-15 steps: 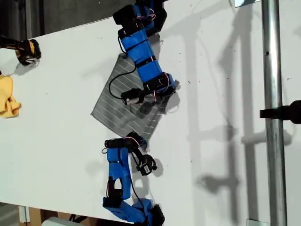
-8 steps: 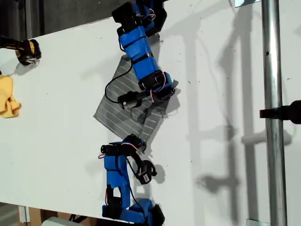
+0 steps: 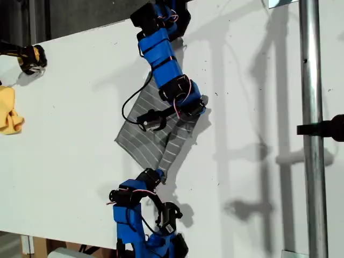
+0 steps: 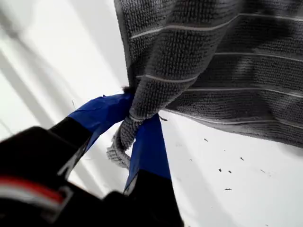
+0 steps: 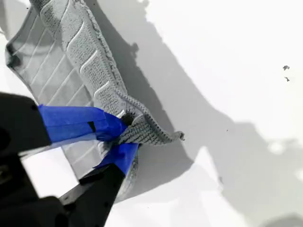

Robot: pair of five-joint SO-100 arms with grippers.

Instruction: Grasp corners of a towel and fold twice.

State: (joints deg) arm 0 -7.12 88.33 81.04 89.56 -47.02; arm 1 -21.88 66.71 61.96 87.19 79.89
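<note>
Above the table [image 3: 64,134], both grippers (fingers clamped) pinch towel [image 3: 137,137] corners.

You've got a white worktop [image 3: 70,161] w/ hard shadows, a metal pole [image 3: 312,129] at 3 o'clock, dark bkgd at 11.

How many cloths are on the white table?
2. The grey striped towel lies mid-table between the two arms. A yellow cloth sits at the exterior view's left edge, partly cut off. None seems hidden.
</note>
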